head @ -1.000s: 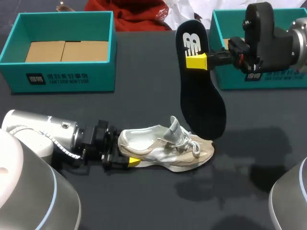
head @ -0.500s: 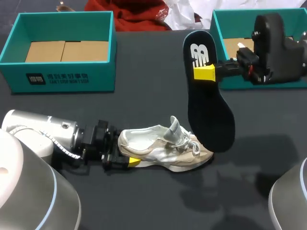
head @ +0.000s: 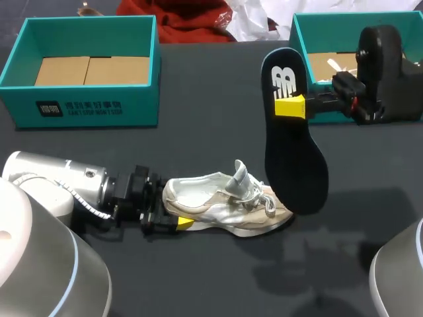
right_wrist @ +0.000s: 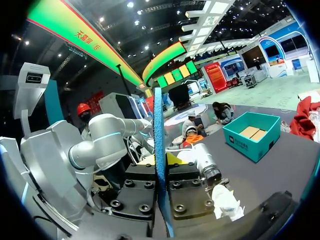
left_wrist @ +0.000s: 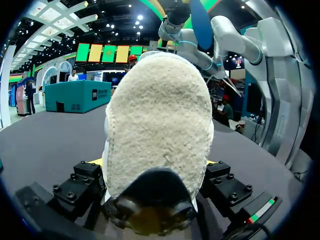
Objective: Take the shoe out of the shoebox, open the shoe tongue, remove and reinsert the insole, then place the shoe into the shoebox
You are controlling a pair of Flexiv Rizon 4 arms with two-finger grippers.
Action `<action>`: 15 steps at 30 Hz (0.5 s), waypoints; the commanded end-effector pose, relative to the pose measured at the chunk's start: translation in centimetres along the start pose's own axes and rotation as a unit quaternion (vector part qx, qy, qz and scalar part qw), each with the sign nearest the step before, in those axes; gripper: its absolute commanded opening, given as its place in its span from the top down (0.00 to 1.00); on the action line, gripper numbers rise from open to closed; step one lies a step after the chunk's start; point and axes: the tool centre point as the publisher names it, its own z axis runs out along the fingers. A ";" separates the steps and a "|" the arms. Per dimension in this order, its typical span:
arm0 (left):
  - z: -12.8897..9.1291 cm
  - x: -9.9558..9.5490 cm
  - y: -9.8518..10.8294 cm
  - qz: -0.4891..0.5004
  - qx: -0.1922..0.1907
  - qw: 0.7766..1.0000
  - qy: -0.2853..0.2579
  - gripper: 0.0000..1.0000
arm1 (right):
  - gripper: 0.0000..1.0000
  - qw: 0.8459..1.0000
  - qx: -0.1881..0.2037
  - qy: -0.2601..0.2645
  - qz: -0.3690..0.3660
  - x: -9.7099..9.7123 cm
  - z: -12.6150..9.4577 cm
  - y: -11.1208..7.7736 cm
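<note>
Shifted rightward since a second ago, the black foam insole [head: 294, 158] hangs upright above the dark desk [head: 198, 132]. On the desk, the left gripper [head: 172, 212] clamps the heel of the beige mesh sneaker [head: 228, 205]. The right gripper [head: 291, 107] pinches the insole's upper part, and the insole's lower end is near the sneaker's toe.

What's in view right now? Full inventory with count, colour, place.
shoe: 1, beige and white, lying on the table near the front middle, tongue up
insole: 1, black, held upright in the air by the shoe's toe
shoeboxes: 2, teal, far left and far right
table: 1, black
left end effector: 1, yellow tips, shut on the shoe's heel
right end effector: 1, yellow tips, shut on the insole
</note>
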 end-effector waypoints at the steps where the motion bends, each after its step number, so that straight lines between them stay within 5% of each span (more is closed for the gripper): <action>1: -0.1 0.0 0.4 0.000 0.000 1.000 0.000 1.00 | 1.00 1.000 -0.004 -0.003 0.000 0.3 0.0 -0.6; 4: -0.1 0.0 0.4 0.000 0.000 1.000 -0.001 0.94 | 1.00 1.000 -0.004 -0.003 0.000 0.3 0.0 -0.6; 6: -0.4 0.1 0.4 -0.001 0.000 1.000 0.000 0.69 | 1.00 1.000 -0.004 -0.003 0.000 0.3 0.0 -0.6; 8: -0.7 0.2 0.5 -0.001 -0.002 1.000 0.000 0.14 | 1.00 1.000 -0.004 -0.003 0.000 0.3 0.0 -0.6; 9: -0.8 0.2 0.6 -0.002 -0.004 1.000 0.001 0.00 | 1.00 1.000 -0.004 -0.003 0.000 0.3 0.0 -0.6; 15: -1.9 0.3 0.6 0.001 -0.028 1.000 -0.004 0.00 | 1.00 1.000 -0.004 -0.003 0.000 0.3 0.0 -0.6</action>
